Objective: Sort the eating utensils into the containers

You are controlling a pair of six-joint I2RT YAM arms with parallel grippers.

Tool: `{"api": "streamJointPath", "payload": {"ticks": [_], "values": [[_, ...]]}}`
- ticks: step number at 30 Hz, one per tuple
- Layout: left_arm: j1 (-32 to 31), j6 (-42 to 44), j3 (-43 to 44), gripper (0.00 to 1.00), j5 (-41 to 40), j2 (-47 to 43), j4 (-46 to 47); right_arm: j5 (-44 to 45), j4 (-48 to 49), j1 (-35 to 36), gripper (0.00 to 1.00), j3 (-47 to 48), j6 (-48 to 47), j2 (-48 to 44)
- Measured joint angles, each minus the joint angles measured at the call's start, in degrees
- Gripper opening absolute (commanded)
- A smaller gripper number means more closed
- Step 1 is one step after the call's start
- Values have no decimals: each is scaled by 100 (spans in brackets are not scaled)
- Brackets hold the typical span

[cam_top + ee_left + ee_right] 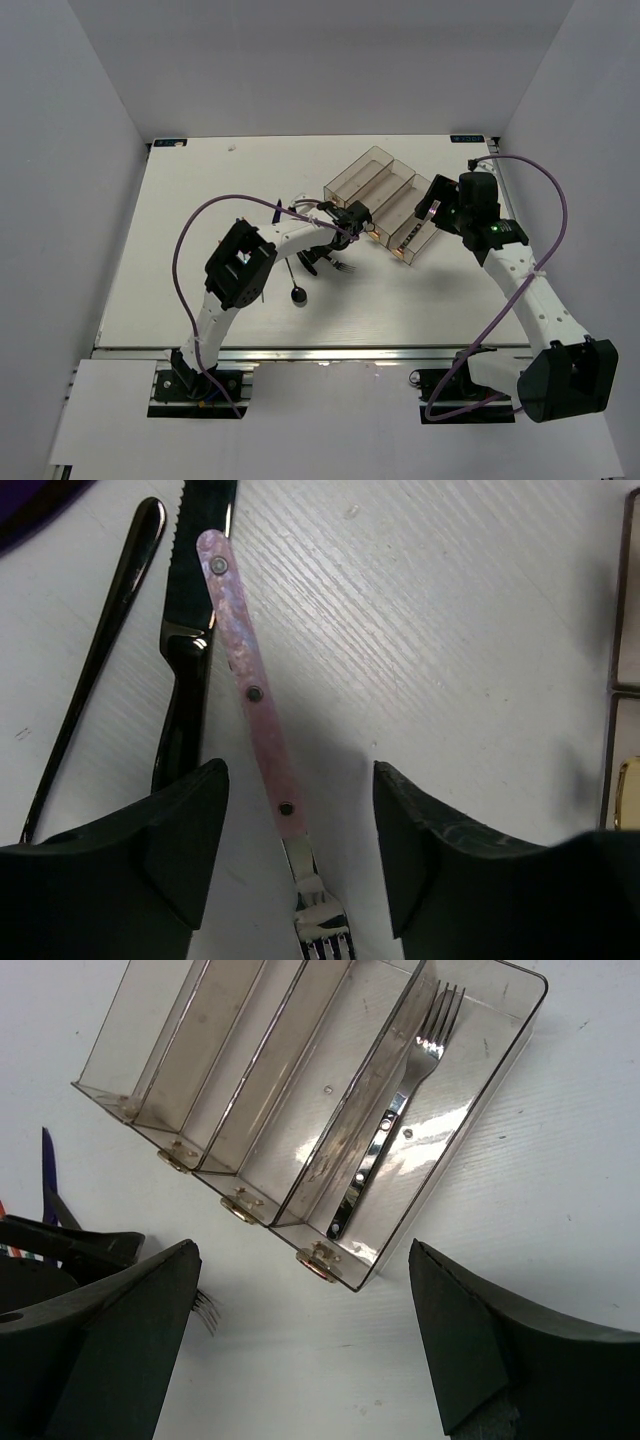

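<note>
Looking out from your side of the rig, you've got a white table (200, 310), matte with a fine ribbed grain that shows up close. It's boxed in by plain pale-grey walls (70, 180) on the left, right and back. Nearest you on the open surface lies a black spoon (297, 292) with a round bowl and a thin stem.

Just past it is a little cluster of cutlery. In the left wrist view your left gripper (300, 780) has its jaws apart on either side of a fork (262, 710), not touching it. The fork has a flat, pearly pink handle with three small rivets, and a silver neck and tines at the bottom edge of that view. Left of the fork lies a glossy black knife (185, 670) with a serrated edge. Left of the knife is a slim shiny black handle (100, 650), rounded at the tip; I can't tell whether it belongs to that spoon. All three lie flat on the table, close together and fanned out.

Further back are the containers (372, 180): four long narrow bins of smoky see-through plastic, joined side by side and stepped. Each has a small brassy-orange tab at one end. In the right wrist view, the rightmost bin holds a polished silver fork (400, 1100) with a riveted handle, tines pointing away from the tab. Your right gripper (302, 1255) hovers high up near the far end of that bin, away from the tabs, jaws spread wide and gripping nothing.
</note>
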Motion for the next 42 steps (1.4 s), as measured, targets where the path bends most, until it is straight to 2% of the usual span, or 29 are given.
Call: {"api": "streamJointPath", "payload": {"ticks": [2, 3, 5, 10, 12, 13, 14, 22, 25, 29, 33, 36, 40, 41, 42], "values": [[0, -13, -22, 64, 35, 9, 101, -2, -2, 0, 89, 0, -22, -17], [0, -11, -39, 57, 57, 17, 155, -2, 0, 0, 89, 0, -37, -35], [0, -22, -68, 53, 90, 50, 225, 0, 0, 0, 89, 0, -46, -76], [0, -13, -190, 25, 15, 85, 378, 4, 2, 0, 89, 0, -66, -157], [0, -11, -313, 24, -2, 26, 483, 2, 0, 0, 89, 0, -68, -162], [0, -22, -382, 7, -13, -9, 562, 2, 0, 0, 89, 0, -68, -160], [0, -33, -455, 0, -9, -52, 636, 2, 2, 0, 89, 0, -68, -160], [-85, 177, -1141, 0, 20, -570, 938, -70, 0, 0, 89, 0, -68, -173], [-232, 1010, -1340, 0, -33, -933, 1397, -83, -17, 0, 89, 2, -68, -260], [-479, 2957, -1799, 0, 92, -1912, 3084, -74, -254, -44, 89, 127, -107, -514], [-581, 4948, -1508, 0, 881, -2229, 4498, 116, -522, -142, 89, 313, -155, -1040], [-551, 6408, -319, 0, 2164, -1519, 5219, 448, -903, -229, 89, 535, -170, -1735], [-546, 7521, 1182, 0, 3357, -247, 5523, 542, -1204, -236, 89, 942, -219, -2382], [-546, 7932, 1405, 0, 3932, 17, 5595, 529, -1244, -236, 89, 1003, -229, -2533], [-549, 8081, 1794, 0, 4155, 710, 5528, 455, -1377, -236, 89, 1043, -267, -2767]]}}
